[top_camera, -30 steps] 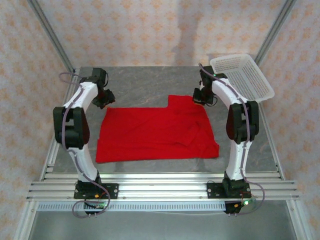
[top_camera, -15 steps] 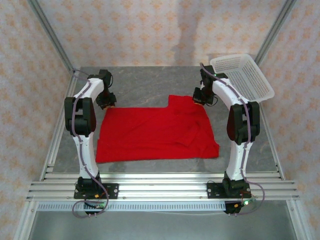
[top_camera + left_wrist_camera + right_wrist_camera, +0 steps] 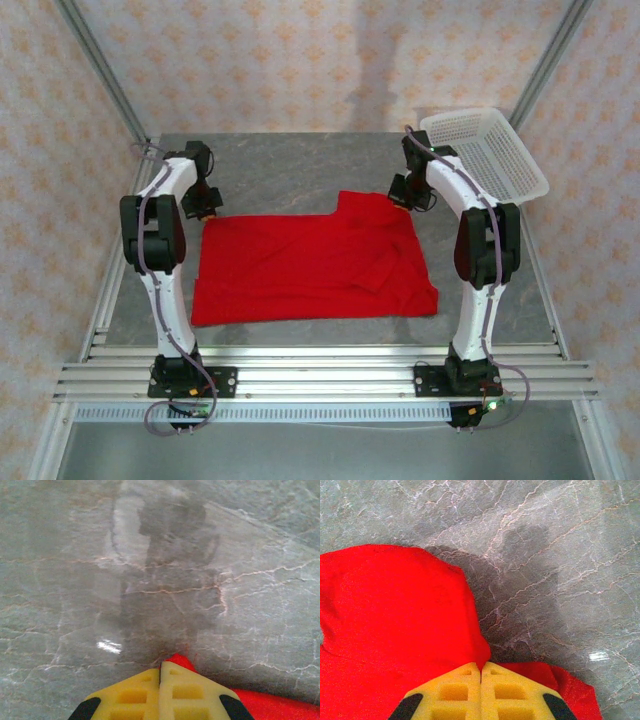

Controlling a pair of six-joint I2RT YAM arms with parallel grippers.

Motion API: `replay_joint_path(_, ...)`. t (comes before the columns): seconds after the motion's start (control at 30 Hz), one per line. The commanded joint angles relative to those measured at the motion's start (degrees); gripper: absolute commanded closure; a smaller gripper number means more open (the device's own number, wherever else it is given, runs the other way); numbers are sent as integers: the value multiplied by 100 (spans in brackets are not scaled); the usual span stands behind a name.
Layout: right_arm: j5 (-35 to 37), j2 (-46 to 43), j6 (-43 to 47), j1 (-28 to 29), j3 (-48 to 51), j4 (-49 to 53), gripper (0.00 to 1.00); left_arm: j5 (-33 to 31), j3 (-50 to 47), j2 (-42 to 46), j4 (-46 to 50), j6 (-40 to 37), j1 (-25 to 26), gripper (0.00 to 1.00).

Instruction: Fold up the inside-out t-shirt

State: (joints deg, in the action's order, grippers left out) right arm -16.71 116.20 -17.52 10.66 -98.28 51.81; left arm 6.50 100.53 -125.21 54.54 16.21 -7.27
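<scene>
The inside-out t-shirt lies spread flat in the middle of the grey table, bright red and plain. My left gripper is down at its far left corner. In the left wrist view the yellow fingers are pressed together, with a tip of red t-shirt poking out between them. My right gripper is at the shirt's far right corner. There it is shut on a fold of the t-shirt, which bunches up on both sides of the pads.
A white mesh basket stands at the far right corner of the table, just behind the right arm. Bare marble-patterned tabletop lies beyond the shirt. Metal frame rails run along the table's sides.
The left gripper has closed on the shirt's far left corner and shifted a little to the left. The right gripper has stayed shut in place.
</scene>
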Motion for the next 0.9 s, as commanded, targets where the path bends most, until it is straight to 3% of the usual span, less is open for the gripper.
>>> replay_joint_path(0.0,383,-58,-168,-88,-22,224,100,273,-165,417,-121,376,-375,100)
replay_joint_path(0.3,-266,-68,-80,-162,62,23,100,1488,-458,725,-548,468,-467,100)
replay_joint_path(0.57,-166,-285,-67,-238,-173,242,100,1195,-631,1409,-224,693,-569,100)
replay_joint_path(0.87,-276,-1157,-20,-338,1429,-77,100,760,-2538,2908,-147,814,-781,100)
